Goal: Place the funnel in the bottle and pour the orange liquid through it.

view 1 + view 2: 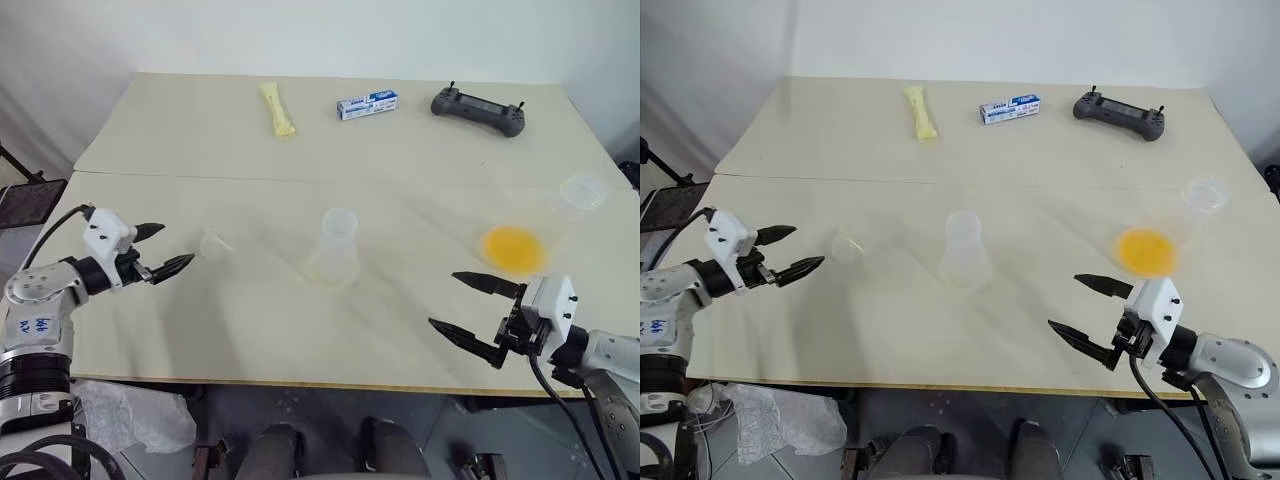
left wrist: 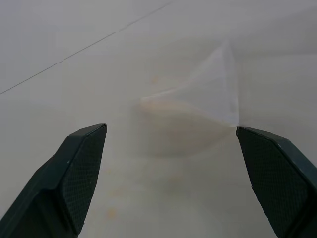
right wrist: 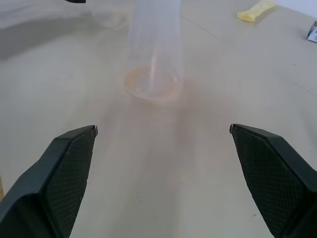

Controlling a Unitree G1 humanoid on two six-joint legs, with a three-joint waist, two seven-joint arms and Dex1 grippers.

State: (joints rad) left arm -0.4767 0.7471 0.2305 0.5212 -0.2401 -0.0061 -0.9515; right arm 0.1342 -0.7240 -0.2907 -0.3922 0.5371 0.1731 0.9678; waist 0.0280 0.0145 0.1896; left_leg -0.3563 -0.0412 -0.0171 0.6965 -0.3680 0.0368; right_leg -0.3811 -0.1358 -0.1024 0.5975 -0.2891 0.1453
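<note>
The left gripper (image 1: 160, 250), jaws wide, sits just beside the funnel (image 1: 214, 243) lying on the surface (image 1: 250, 330), the bottle (image 1: 335, 250) stands mid-surface, and the right gripper (image 1: 475, 315) is wide, empty.

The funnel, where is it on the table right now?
The funnel lies on the table's left side, just ahead of the open left gripper, with the bottle to its right.

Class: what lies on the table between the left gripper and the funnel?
Nothing: bare table separates the open left gripper from the funnel, as the left eye view shows.
</note>
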